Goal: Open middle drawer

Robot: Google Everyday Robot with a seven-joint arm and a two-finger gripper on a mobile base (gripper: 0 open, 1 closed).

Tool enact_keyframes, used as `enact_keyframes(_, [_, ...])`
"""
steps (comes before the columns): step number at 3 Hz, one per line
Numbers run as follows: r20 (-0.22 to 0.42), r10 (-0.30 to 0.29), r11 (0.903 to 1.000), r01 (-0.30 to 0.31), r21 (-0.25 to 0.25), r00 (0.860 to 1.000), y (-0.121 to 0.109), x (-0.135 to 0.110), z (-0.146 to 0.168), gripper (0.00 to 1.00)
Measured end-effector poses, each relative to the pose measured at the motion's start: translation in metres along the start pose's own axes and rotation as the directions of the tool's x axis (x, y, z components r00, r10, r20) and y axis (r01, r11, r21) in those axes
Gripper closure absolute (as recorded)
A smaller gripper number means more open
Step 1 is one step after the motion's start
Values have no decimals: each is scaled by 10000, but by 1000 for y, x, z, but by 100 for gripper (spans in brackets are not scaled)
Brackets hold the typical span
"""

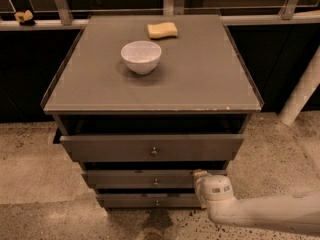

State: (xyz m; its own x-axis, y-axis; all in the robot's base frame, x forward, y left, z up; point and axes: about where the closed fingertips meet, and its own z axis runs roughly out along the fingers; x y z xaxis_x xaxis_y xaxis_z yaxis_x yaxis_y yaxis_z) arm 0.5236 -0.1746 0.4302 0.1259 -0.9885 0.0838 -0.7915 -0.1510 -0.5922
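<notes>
The middle drawer (125,178) is the second of three grey drawers, with a slim flat front and a small round knob (156,182) at its centre. It stands out a little from the cabinet, with a dark gap above it. My gripper (199,175) is at the end of the white arm that comes in from the lower right. It sits at the right part of the middle drawer's front, right of the knob. Its tip is against the drawer's top edge.
The top drawer (152,147) above is pulled out further. The bottom drawer (150,201) is lowest. On the cabinet top (200,79) stand a white bowl (141,57) and a yellow sponge (162,30). A white post (302,91) stands at the right. The floor is speckled stone.
</notes>
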Motion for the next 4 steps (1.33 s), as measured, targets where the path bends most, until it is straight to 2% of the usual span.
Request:
enact_keyframes(1, [875, -506, 9986, 518, -116, 9949, -2, -6, 29, 0])
enact_keyframes(2, [1373, -889, 9960, 890, 52, 9865, -11, -16, 51, 0])
enact_keyframes(3, [1374, -889, 9960, 890, 52, 9865, -11, -16, 51, 0])
enact_keyframes(4, [1374, -889, 9960, 890, 52, 9865, -11, -16, 51, 19])
